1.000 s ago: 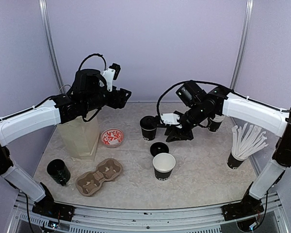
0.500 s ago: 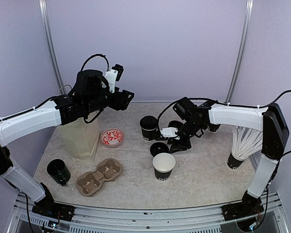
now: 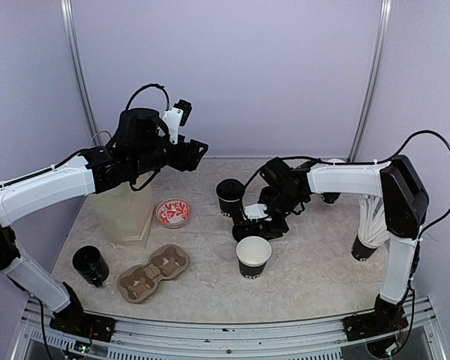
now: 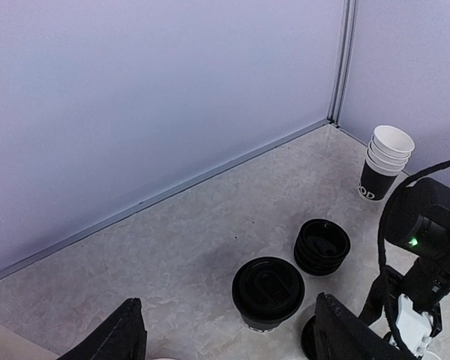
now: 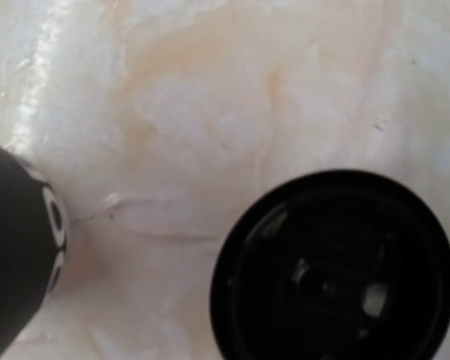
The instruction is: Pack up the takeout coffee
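The cup (image 3: 253,256) stands upright and uncovered near the middle of the table (image 3: 315,262). It is a small black paper cone, white inside and at the rolled rim, with white print on its side. Its lid (image 5: 334,266) lies flat on the table just beyond the cup. It is a round, glossy black disc with a raised rim and moulded ridges.

The right gripper (image 3: 256,225) hangs low right over the lid, which fills the right half of the wrist view. The fingers do not show there, and from above I cannot tell whether they are spread or closed. At the left edge of that wrist view is a black cup wall with white print, though which cup it belongs to is unclear.

Just far-left of the lid is a lidded cup (image 3: 229,196), and to its right a short lid stack (image 4: 322,246). The nested cups (image 4: 386,161) stand far right by the wall. At the right edge, a stick cup (image 3: 366,246) holds a fan of white sticks.

To the left are a shallow round dish (image 3: 173,212) with a red pattern and a tall beige faceted container (image 3: 124,214). Nearer lie a moulded brown pulp carrier (image 3: 154,271) with two wells and a dark cup (image 3: 90,265).

The left gripper (image 3: 193,154) is raised above the far left, its fingers spread wide around nothing. The table surface is pale, mottled and stone-like.
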Controlling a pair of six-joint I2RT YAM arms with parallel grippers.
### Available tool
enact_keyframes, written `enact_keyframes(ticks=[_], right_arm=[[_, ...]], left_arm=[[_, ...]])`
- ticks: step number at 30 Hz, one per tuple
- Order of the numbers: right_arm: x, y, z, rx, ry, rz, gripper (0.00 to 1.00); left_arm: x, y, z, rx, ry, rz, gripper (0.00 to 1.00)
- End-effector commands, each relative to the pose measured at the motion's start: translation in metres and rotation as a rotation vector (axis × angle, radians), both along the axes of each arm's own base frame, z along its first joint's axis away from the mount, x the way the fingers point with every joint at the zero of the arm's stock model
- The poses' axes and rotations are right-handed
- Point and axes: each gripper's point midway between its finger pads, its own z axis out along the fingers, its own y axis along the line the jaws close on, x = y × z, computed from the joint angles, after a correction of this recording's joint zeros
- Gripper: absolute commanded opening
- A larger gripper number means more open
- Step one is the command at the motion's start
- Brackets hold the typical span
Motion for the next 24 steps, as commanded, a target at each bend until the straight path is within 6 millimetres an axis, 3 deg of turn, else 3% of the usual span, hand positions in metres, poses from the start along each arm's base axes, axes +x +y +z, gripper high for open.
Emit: enact_keyframes(ticks=[1,9,24], right_arm=[[0.004,0.008,-0.002,0.018,0.011,0.046,0.54],[0.007,0.005,-0.026,-0.038,0.032,0.066,0.49],[0.008,0.005,-0.048,-0.072,0.069,0.072,0.37]], left_arm=[[0.0,-0.003,-0.007,0.023,0.01,-0.01,0.75],[0.003,-0.002,-0.007,0.012,0.025,-0.017,0.75],[0.005,-0.002,-0.01,0.006,0.04,-0.023,0.75]])
